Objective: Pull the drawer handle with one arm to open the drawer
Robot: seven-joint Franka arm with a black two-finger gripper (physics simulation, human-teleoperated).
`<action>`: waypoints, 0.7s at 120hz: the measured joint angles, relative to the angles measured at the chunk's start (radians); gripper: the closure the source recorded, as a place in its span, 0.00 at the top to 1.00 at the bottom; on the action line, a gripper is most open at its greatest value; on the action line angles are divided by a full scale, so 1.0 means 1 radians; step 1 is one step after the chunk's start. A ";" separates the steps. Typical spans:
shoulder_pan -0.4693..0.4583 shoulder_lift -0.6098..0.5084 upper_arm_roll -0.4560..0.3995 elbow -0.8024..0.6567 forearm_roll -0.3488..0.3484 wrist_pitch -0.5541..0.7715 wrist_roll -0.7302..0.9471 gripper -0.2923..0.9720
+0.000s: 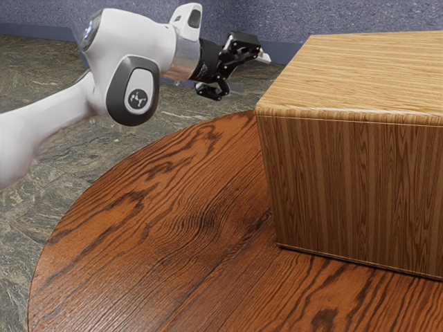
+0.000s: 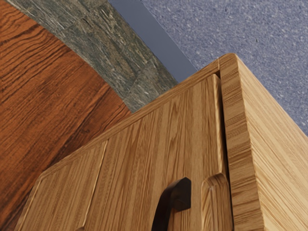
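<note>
Wrist view: dark curved handle [image 2: 174,196] on grained wooden drawer front [image 2: 159,154]; black jaws seemingly apart near boxy cabinet [image 1: 353,138].

This looks like a plain room of a home: a round table [image 1: 173,242] of dark reddish wood, with a light wooden cabinet [image 1: 360,159] on its right part, stands on a grey-green stone floor [image 1: 41,76], and the far wall [image 1: 311,17] is speckled blue above a grey baseboard [image 1: 34,30].
</note>
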 joint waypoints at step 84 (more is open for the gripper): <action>-0.076 -0.013 0.071 0.021 0.064 -0.028 -0.080 0.77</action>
